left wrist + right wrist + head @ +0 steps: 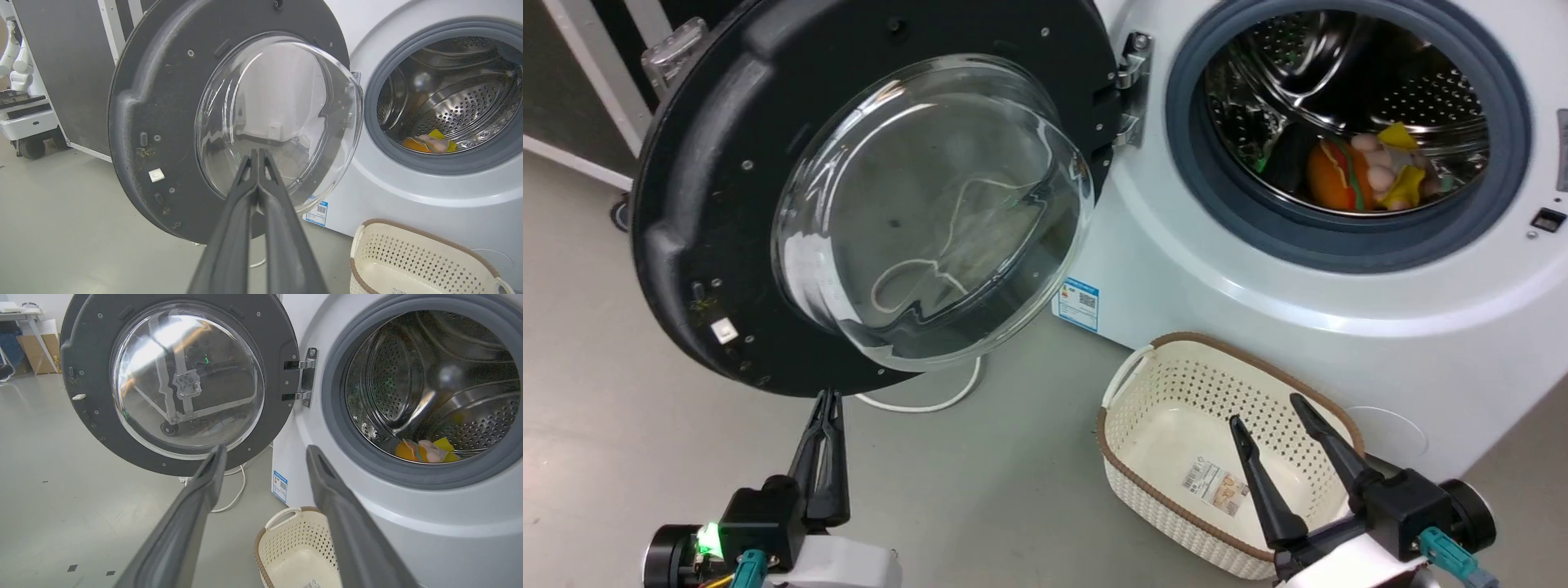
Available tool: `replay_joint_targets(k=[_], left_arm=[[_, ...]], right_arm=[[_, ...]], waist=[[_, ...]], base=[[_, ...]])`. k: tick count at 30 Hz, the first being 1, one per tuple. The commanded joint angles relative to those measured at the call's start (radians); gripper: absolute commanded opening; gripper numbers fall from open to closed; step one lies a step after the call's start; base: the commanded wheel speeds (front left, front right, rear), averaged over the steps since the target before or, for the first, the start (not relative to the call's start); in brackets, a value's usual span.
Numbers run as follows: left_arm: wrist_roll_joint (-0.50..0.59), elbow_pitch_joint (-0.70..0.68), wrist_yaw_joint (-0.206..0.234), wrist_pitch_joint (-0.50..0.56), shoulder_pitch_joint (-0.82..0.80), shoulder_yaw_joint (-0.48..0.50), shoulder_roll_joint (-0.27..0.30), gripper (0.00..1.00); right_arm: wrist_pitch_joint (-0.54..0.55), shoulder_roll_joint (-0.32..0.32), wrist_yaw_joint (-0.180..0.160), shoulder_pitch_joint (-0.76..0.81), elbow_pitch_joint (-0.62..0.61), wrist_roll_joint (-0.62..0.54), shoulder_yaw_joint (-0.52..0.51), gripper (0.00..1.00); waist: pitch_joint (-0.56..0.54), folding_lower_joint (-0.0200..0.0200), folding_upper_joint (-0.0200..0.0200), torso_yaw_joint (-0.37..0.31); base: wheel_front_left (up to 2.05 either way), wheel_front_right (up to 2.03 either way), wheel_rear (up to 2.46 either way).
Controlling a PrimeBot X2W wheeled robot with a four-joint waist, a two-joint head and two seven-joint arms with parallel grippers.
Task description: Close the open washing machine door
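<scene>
The washing machine door [711, 204] [163, 122] [286, 335], round and black with a bulging glass bowl, stands swung wide open on its metal hinge [1131, 86] [304, 375]. The white washing machine [1217, 278] [408, 196] [408, 506] shows its steel drum with colourful soft items inside. My left gripper [828, 396] [257, 151] is shut and empty, its tips just below the door's lower rim. My right gripper [1264, 408] [265, 451] is open and empty, held over the basket, pointing toward the machine's front.
A cream perforated basket [1176, 384] [408, 253] [286, 547] sits on the floor against the washer's front. A white cable [931, 402] lies under the door. A dark cabinet [77, 81] and a wheeled white base [24, 122] stand at the left.
</scene>
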Motion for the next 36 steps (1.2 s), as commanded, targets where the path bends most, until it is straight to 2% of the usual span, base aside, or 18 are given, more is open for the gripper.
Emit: replay_joint_targets(k=[1, 5, 9, 14, 18, 20, 23, 28, 35, 36], left_arm=[[-0.003, -0.002, -0.003, -0.011, 0.013, 0.001, 0.007, 0.0], [-0.055, -0.033, -0.016, -0.019, -0.002, 0.03, 0.003, 0.0], [-0.137, -0.049, -0.061, -0.028, -0.041, 0.078, 0.006, 0.0], [-0.237, -0.044, -0.1, -0.029, -0.14, 0.174, 0.065, 0.0], [-0.419, -0.02, -0.112, 0.04, -0.287, 0.294, 0.119, 0.0], [-0.487, 0.007, -0.114, 0.093, -0.36, 0.34, 0.168, 0.0], [-0.606, 0.082, -0.1, 0.192, -0.476, 0.405, 0.231, 0.0], [-0.729, 0.232, -0.06, 0.287, -0.652, 0.49, 0.331, 0.0], [-0.96, 0.487, 0.034, 0.539, -0.822, 0.574, 0.387, 0.0], [-0.96, 0.487, 0.034, 0.539, -0.822, 0.574, 0.387, 0.0]], right_arm=[[-0.012, 0.002, 0.0, 0.015, -0.003, 0.005, -0.001, 1.0], [-0.02, 0.002, 0.0, 0.033, -0.015, 0.006, -0.016, 1.0], [-0.028, 0.003, 0.0, 0.055, -0.032, 0.0, -0.038, 1.0], [-0.039, 0.003, 0.0, 0.061, -0.051, -0.019, -0.041, 1.0], [-0.047, 0.003, 0.001, 0.048, -0.058, -0.036, -0.04, 1.0], [-0.051, 0.002, 0.001, 0.04, -0.059, -0.041, -0.039, 1.0], [-0.058, -0.003, 0.001, 0.022, -0.062, -0.042, -0.035, 1.0], [-0.068, -0.015, 0.001, -0.009, -0.07, -0.041, -0.02, 1.0], [-0.083, -0.021, 0.001, -0.03, -0.07, -0.035, -0.01, 1.0], [-0.083, -0.021, 0.001, -0.03, -0.07, -0.035, -0.01, 1.0]], waist=[[0.001, 0.0, 0.0, 0.009], [0.008, 0.0, 0.0, 0.026], [0.024, 0.0, 0.0, 0.041], [0.068, 0.0, 0.0, 0.027], [0.106, 0.0, 0.0, 0.014], [0.124, 0.0, 0.0, 0.008], [0.157, 0.0, 0.0, -0.001], [0.207, 0.0, 0.0, -0.021], [0.246, 0.0, 0.0, -0.037], [0.246, 0.0, 0.0, -0.037]], base=[[0.0, 0.0, 0.0], [0.0, 0.0, 0.0], [0.0, 0.0, 0.0], [0.0, 0.0, 0.0], [0.0, 0.0, 0.0], [0.0, 0.0, 0.0], [0.0, 0.0, 0.0], [0.0, 0.0, 0.0], [0.0, 0.0, 0.0], [0.0, 0.0, 0.0]])
